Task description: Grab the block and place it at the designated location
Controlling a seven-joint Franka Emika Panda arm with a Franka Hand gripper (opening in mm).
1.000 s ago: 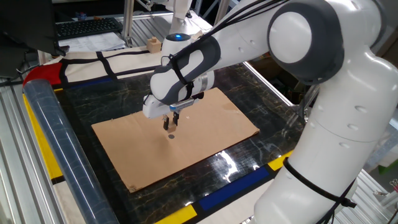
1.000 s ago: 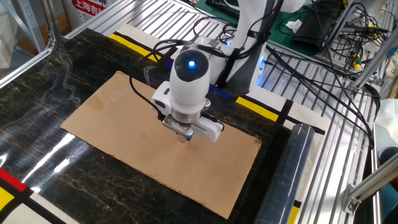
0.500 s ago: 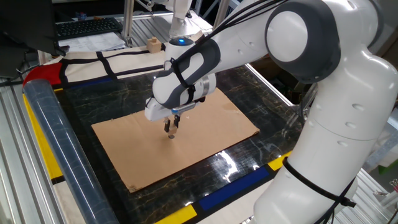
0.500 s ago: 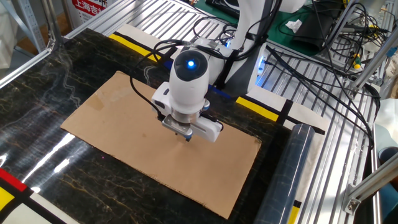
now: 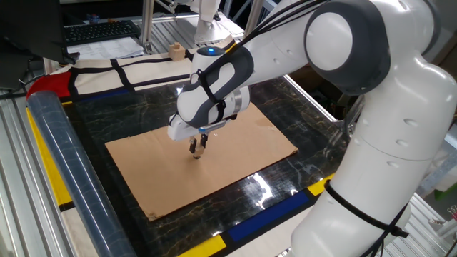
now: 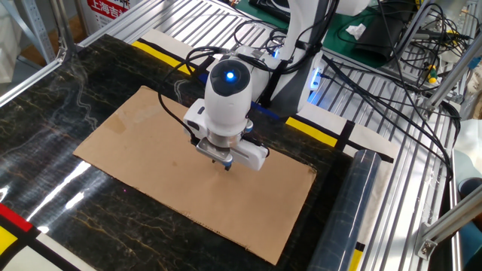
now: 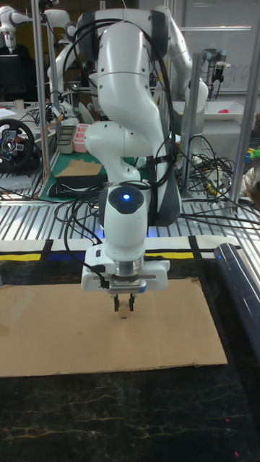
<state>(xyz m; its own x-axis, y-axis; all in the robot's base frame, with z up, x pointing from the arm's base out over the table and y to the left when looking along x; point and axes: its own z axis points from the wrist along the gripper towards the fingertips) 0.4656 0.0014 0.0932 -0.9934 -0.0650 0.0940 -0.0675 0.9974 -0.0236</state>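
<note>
**Block in the pincer, just above the cardboard**

The block (image 7: 123,309) sits between the fingers of the pincer (image 7: 123,304), a small pale tan cube seen best in the tall fixed view, with the fingers drawn narrow against its sides. It hangs low over the cardboard sheet (image 5: 235,146), near the sheet's middle; whether its underside touches the sheet or is just clear of it cannot be told. In one fixed view the pincer (image 5: 197,146) shows the same close-set fingers, with a small dark patch on the cardboard right under them that could be the designated location or only a shadow. In the other fixed view the arm's wrist covers the spot and no mark can be made out.

Judged from this, the grab is done and the placing is what remains: the block has still to be set down on the mark and let go.

Around the cardboard sheet lies the dark marbled tabletop (image 6: 68,83). Beyond the sheet's far edge in one fixed view, a knobbed tan wooden piece (image 5: 175,50) stands well apart.
</note>
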